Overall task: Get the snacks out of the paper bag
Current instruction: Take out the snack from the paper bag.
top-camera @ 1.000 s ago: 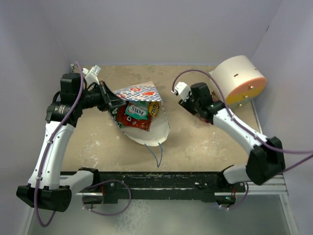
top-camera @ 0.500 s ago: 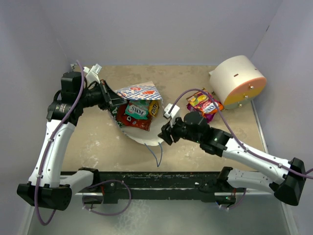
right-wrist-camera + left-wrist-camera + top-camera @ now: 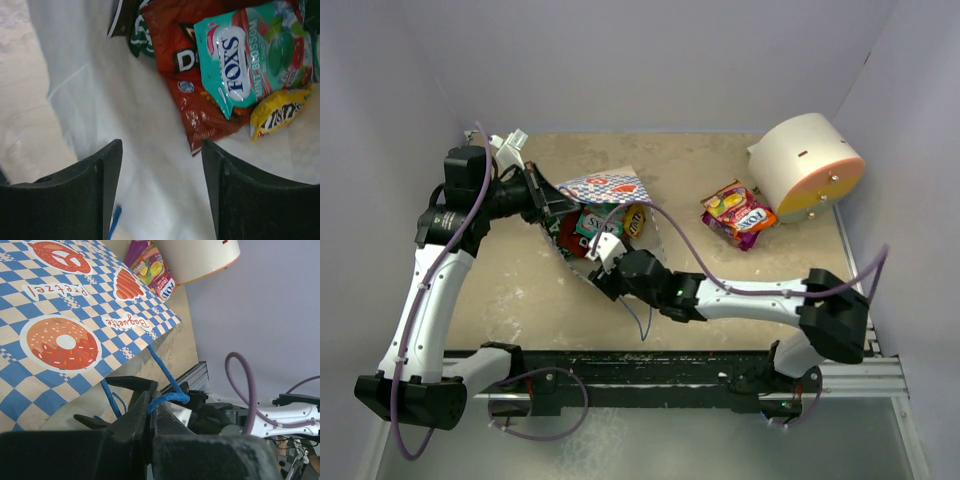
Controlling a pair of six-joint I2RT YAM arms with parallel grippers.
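Right claw [image 3: 161, 150] open, empty, has swung back from the dropped pink candy bag [image 3: 738, 213] (upper right, beside cylinder [image 3: 810, 165]) into the paper bag [image 3: 605, 187] mouth at centre-left, above red chip bag [image 3: 195, 100] and teal candy bag [image 3: 245, 65]: two snacks out, more left. Only the left wrist view shows left claw [image 3: 150, 401] clamped on blue string handle [image 3: 167, 397].

The paper bag [image 3: 610, 186] lies left of centre on the table [image 3: 731, 252], with at least 4 snacks [image 3: 600, 228] in it: a mint candy bag [image 3: 250, 55] on a chip bag [image 3: 172, 35], a small packet [image 3: 277, 112] just right, a green one at the left. 1 fruit candy bag [image 3: 738, 212] lies on a purple packet toward the far-right corner, beside the cylinder [image 3: 805, 160].
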